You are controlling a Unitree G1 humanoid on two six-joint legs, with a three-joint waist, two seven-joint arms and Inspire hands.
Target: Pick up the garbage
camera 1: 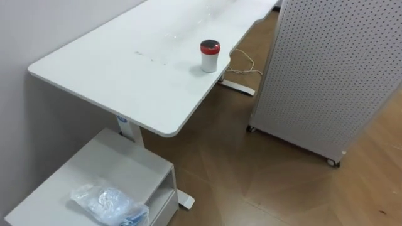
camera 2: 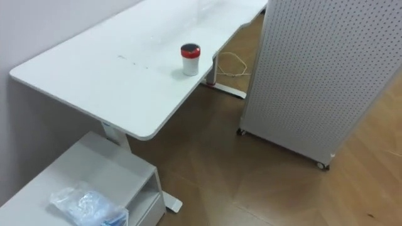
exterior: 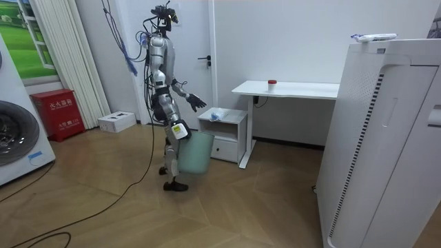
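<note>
red box (exterior: pixel 56 110): was seen at the room view's far left, set on the floor by the wall.
robot: was seen standing just left of the cabinet in the room view, turned towards the desk.
right hand (exterior: pixel 178 129): was lowered at the hip, at the rim of the bin; it was holding the bin by the rim.
bin (exterior: pixel 195 155): pale green, was kept upright beside the robot's legs.
left hand (exterior: pixel 196 102): was held out towards the cabinet, fingers spread and released, nothing grasped.
cabinet (camera 1: pixel 81 166): low and white, was placed under the desk's near end.
bag (camera 1: pixel 108 204): crumpled clear plastic, was left lying on the cabinet's top, touched by neither hand.
desk (camera 1: pixel 125 69): white, was set along the wall.
cup (camera 1: pixel 209 56): white with a red lid, was stood upright near the desk's front edge.
panel (camera 1: pixel 326 69): white, perforated, on wheels, was parked right of the desk.
</note>
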